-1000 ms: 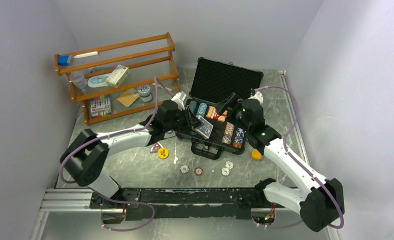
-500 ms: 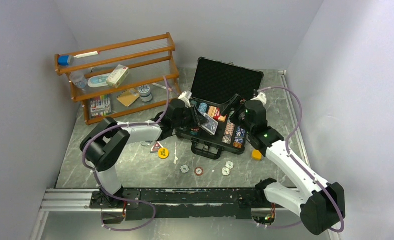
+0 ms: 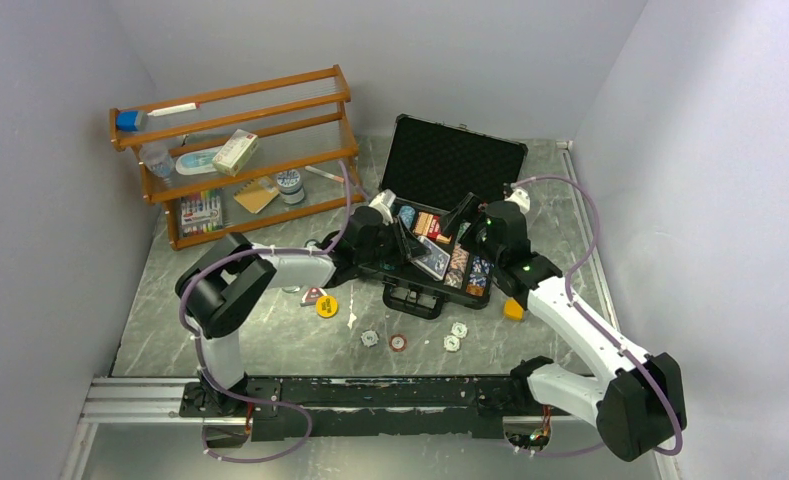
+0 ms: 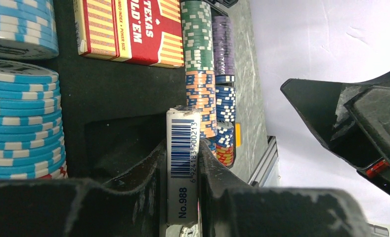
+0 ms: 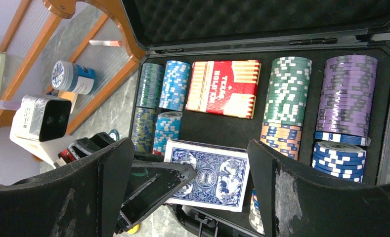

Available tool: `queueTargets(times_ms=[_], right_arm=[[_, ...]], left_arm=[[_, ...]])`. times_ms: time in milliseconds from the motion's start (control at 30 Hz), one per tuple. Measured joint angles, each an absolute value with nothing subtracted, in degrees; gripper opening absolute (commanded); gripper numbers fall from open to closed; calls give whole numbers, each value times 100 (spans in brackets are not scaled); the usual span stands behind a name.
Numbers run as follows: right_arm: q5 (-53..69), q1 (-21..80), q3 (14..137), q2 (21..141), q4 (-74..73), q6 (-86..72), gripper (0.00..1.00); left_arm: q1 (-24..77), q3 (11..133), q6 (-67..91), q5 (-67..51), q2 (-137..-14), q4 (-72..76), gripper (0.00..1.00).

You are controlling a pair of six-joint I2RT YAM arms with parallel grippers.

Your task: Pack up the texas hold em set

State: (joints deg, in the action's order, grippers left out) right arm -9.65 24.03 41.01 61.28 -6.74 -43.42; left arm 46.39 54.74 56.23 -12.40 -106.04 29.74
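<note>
The black case [image 3: 452, 160] lies open at the back of the table, its foam tray holding rows of striped chips [image 5: 286, 89] and a red card deck [image 5: 225, 89]. My left gripper [image 3: 417, 252] is shut on a blue-backed card deck [image 5: 210, 173], gripping its narrow barcoded edge [image 4: 183, 158]. It holds the deck tilted over the empty foam slot [image 4: 118, 89] in front of the red deck [image 4: 133, 29]. My right gripper [image 5: 190, 144] hangs open just above the case, its wide-apart jaws above and to the right of the blue deck without touching it.
Several loose chips [image 3: 398, 343] and a yellow button token [image 3: 327, 306] lie on the table in front of the case. A small orange cube [image 3: 513, 309] sits by the case's right corner. The orange wooden rack [image 3: 235, 150] with assorted items stands at the back left.
My left arm has reached further right, carrying the blue deck a short way across the case. The right gripper has stayed open above the case.
</note>
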Motion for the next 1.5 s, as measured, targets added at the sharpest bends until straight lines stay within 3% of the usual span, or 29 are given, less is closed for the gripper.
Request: queueTargets(times_ms=[300, 533, 633, 767, 833, 1033, 1300, 1500], right_arm=[[-961, 2379, 4025, 6128, -648, -4342, 89], [-921, 2368, 4025, 6233, -626, -4346, 89], [-904, 2368, 4023, 6265, -626, -4346, 89], [-873, 2366, 4023, 6296, -626, -4346, 89], [-869, 2368, 4023, 6302, -626, -4346, 89], [-829, 2362, 4012, 6324, -593, -4348, 89], [-792, 2298, 3913, 6359, -537, -4370, 88], [-797, 2292, 3876, 6355, -521, -4370, 88]], left_arm=[[4886, 5282, 5791, -390, -10186, 2497, 7], [4890, 5448, 5765, -368, -10304, 2263, 8], [4866, 5682, 5697, -495, -10416, 2095, 18], [4834, 5804, 5601, -580, -10462, 1949, 48], [4853, 5933, 5522, -565, -10521, 1820, 58], [4901, 6145, 5260, -285, -10560, 1085, 65], [4906, 6189, 5002, 78, -10226, 519, 67], [4906, 6195, 4862, 235, -10162, 331, 46]])
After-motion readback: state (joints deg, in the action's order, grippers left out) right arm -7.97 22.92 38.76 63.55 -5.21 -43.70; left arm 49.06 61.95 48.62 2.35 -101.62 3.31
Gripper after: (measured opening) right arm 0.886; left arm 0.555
